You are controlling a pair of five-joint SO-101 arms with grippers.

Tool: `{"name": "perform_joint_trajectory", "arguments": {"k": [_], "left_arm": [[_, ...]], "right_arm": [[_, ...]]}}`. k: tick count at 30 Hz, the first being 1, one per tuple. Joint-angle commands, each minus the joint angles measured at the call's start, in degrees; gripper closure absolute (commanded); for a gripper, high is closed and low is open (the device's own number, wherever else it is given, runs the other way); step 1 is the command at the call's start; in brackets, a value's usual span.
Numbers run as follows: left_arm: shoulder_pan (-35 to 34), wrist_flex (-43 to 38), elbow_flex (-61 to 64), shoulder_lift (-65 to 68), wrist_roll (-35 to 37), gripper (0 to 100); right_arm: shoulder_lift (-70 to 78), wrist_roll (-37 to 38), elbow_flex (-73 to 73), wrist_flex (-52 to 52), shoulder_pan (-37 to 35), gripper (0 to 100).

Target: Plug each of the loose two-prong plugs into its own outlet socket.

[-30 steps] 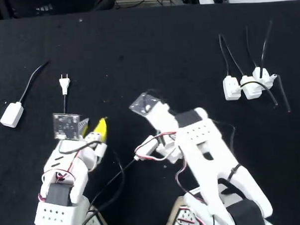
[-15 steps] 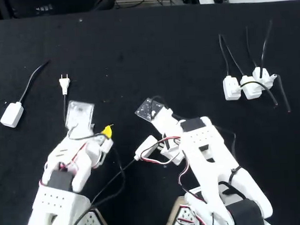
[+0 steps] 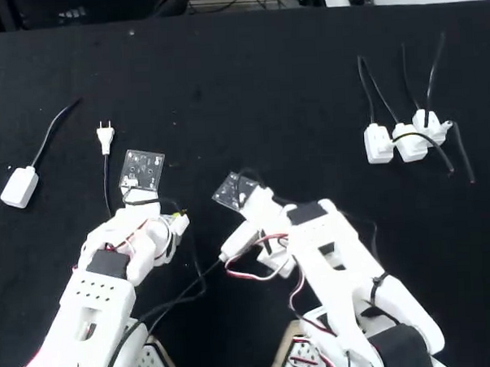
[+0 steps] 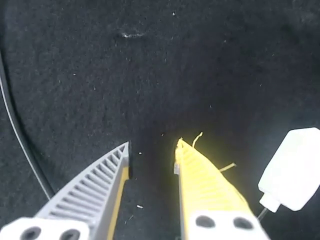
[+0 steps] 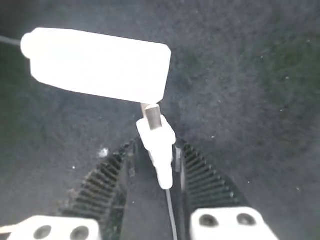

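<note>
- Black cloth [image 3: 248, 78] covers the table, so every white part shows plainly against it.
- The white plug [image 5: 156, 145] sits between the fingers of the right gripper [image 5: 154, 147], which are part open around it, not closed onto it. Its prongs stick out free ahead, and they meet the end face of the centre socket [image 5: 100, 65]. I cannot tell whether they have gone in at all.
- From the high view, that socket lies at about 6 o'clock from the table's middle. It rests loose on the cloth, so I judge that a push from the plug could slide it away.
- Tips down over bare cloth at roughly 7 o'clock, the left gripper [image 4: 152, 147] has its fingers a narrow way apart and holds nothing. The centre socket lies near its yellow finger, so this arm is probably placed to brace the socket.
- Plugs not yet home: two. One is between the fingers of the right gripper; the other is the loose plug [image 3: 105, 137] at 10 o'clock, with its prongs toward 12 and its cord trailing toward 6.
- Sockets lying apart: two. These are the centre socket and the lone socket [image 3: 18, 187] at 9 o'clock, which is near the loose plug but not touching it and is likely its partner.
- At 2 o'clock is a cluster [image 3: 406, 140] of three white bodies packed close together, with black cords running toward 12. I cannot tell plug from socket there.
</note>
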Motion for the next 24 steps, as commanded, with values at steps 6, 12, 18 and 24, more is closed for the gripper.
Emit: {"name": "perform_joint_trajectory", "arguments": {"k": [6, 12, 18, 24], "left_arm": [[0.4, -1.0, -3.3, 0.2, -0.1, 84], [0.7, -0.7, -3.2, 0.4, -0.3, 84], [1.0, -0.5, -3.7, 0.9, -0.4, 84], [4.3, 5.5, -7.5, 2.3, -2.6, 84]], "right_arm": [[-0.1, 0.2, 1.1, -3.2, -0.6, 89.3], [-2.4, -0.4, -2.5, 3.6, 2.0, 98.8], [-10.3, -1.8, -13.3, 11.3, 16.4, 98.8], [-10.2, -8.4, -17.1, 7.9, 21.9, 98.8]]}}
